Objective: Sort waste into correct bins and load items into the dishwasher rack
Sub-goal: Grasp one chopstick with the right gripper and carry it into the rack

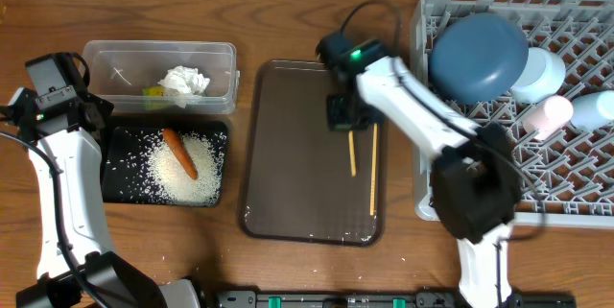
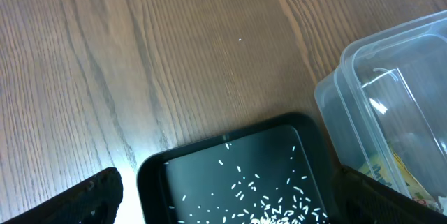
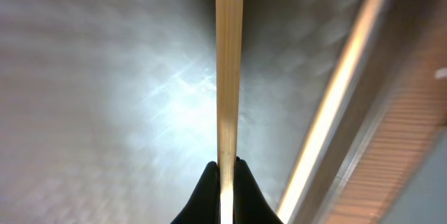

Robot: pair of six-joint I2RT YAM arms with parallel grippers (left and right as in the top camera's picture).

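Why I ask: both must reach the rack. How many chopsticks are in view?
2. One chopstick is above the brown tray, pinched near its middle by the right gripper; the other chopstick lies beside it, toward the rack.

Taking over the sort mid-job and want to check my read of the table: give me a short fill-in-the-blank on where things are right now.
1. The chopstick is pinched by fingers on the robot's ____ side.
2. The carrot lies on ____ in the black tray.
3. The large blue dish rests in the grey dishwasher ____.

Missing words: right; rice; rack.
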